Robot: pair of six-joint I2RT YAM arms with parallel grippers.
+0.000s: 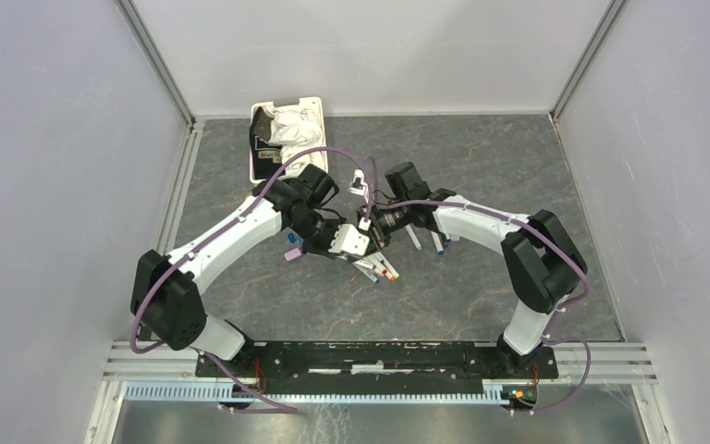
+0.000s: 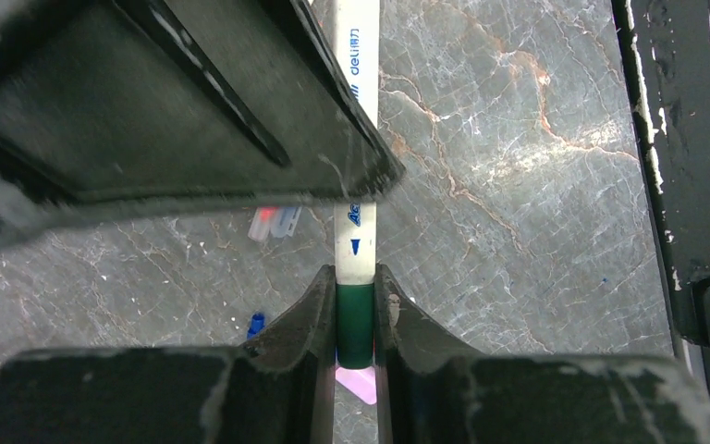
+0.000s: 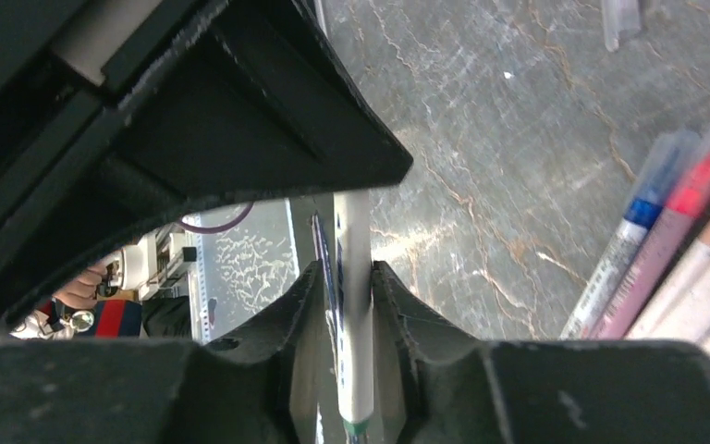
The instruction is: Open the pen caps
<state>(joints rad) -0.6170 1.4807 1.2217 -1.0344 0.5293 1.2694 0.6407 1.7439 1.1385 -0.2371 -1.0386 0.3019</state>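
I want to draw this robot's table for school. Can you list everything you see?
white pen: one, white barrel, held by the left gripper
green cap: one, dark green, on that pen's end
loose pens: several, count unclear, white with red, blue and orange ends, on the table below the grippers
blue cap: one, blue, on the table
purple cap: one, purple, on the table by the left arm
basket: one, white, far side
cloth: one, white, in the basket
table: one, grey marble
left gripper: pinching the green cap
right gripper: opening around the barrel
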